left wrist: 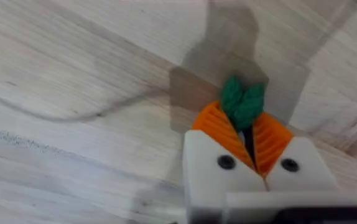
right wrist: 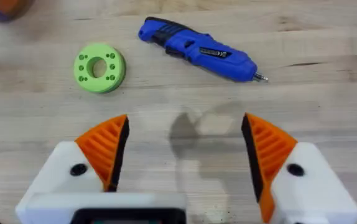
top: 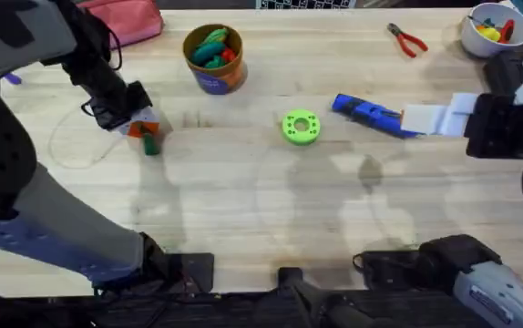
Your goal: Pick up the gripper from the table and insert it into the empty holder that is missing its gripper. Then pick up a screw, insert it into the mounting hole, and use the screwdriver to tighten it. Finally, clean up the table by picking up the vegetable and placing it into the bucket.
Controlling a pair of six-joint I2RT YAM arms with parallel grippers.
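Observation:
My left gripper point(top: 143, 130) is at the table's left, its orange pads shut on the dark green knobbly vegetable point(left wrist: 242, 102), which pokes out past the fingertips point(top: 150, 144) just above the wood. The brown-orange bucket point(top: 214, 59) with a blue label stands at the back, right of that gripper, with green and red things inside. The blue screwdriver point(top: 369, 112) lies right of centre. My right gripper point(top: 418, 119) hovers at its right end, open point(right wrist: 185, 152), with the screwdriver point(right wrist: 197, 50) lying ahead of the fingers, untouched. The loose gripper, the holder and the screw are out of view.
A bright green disc with holes point(top: 300, 127) lies mid-table, left of the screwdriver. Red-handled pliers point(top: 407, 39) and a white bowl point(top: 469, 38) of yellow and red things sit at the back right. A pink pouch point(top: 129, 18) lies at the back left.

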